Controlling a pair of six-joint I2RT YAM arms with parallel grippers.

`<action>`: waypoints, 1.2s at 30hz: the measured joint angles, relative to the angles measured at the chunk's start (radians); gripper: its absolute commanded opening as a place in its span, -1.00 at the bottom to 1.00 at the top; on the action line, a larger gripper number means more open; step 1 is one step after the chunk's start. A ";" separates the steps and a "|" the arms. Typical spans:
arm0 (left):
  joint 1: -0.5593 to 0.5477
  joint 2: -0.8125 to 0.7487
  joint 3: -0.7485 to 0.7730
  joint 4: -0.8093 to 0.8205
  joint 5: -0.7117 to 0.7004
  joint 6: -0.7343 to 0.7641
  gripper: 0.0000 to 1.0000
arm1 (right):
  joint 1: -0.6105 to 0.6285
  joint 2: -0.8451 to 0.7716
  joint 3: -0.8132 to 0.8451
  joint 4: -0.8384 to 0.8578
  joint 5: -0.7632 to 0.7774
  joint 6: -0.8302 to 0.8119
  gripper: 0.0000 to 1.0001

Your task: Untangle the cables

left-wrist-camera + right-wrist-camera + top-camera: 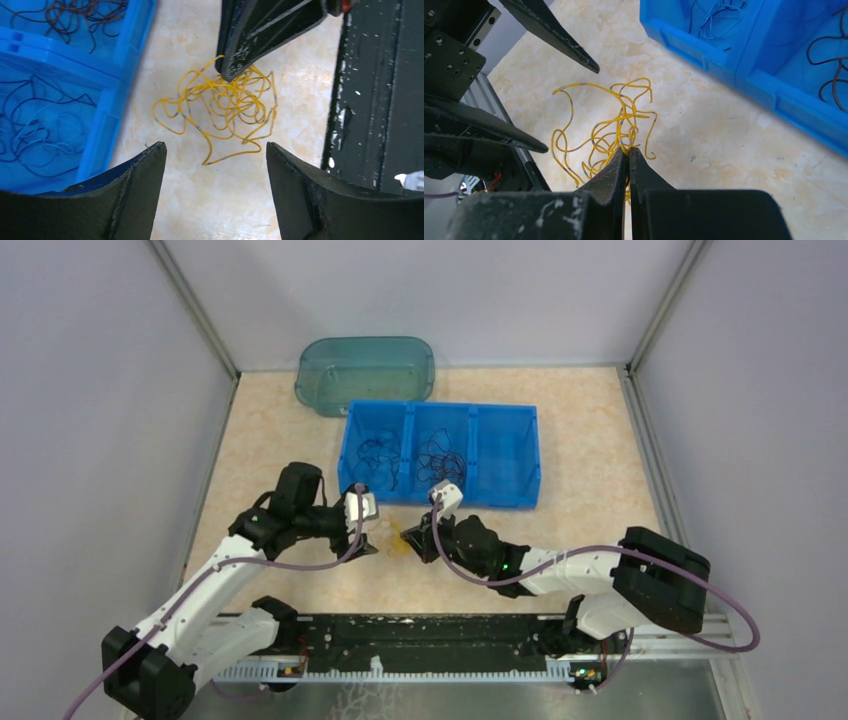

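Observation:
A tangled clump of thin yellow-orange cables (225, 107) hangs above the beige table between the two grippers (594, 132) (398, 538). My right gripper (628, 151) is shut on a strand at the clump's edge, and its tips come down onto the clump from above in the left wrist view (231, 74). My left gripper (216, 147) stands open just short of the clump, with nothing between its fingers (559, 37). More cables lie in the blue bin: blue ones (40, 130) in one compartment, dark ones (75, 12) in the compartment beside it.
The blue three-compartment bin (440, 502) stands just behind the grippers. A teal translucent tub (365, 370) lies behind it at the back wall. The black rail (375, 100) of the arms' base runs close beside the clump.

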 measured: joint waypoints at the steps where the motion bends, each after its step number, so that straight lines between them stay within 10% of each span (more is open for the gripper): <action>1: 0.000 0.002 0.000 0.018 -0.012 -0.012 0.50 | 0.002 -0.005 0.000 0.004 0.011 0.000 -1.00; 22: -0.005 0.014 0.000 0.177 -0.108 -0.087 -0.63 | 0.024 -0.038 0.000 0.008 0.043 0.002 -1.00; 24: -0.006 0.014 0.000 0.183 -0.116 -0.084 -0.75 | 0.025 -0.047 -0.001 0.012 0.037 0.005 -0.82; 29: -0.013 0.012 0.028 0.172 -0.122 -0.034 -0.96 | 0.029 -0.094 -0.022 0.017 0.008 0.022 0.32; 36: -0.044 -0.073 0.146 0.091 -0.007 0.152 -1.00 | 0.028 -0.311 -0.048 -0.052 0.002 0.006 0.52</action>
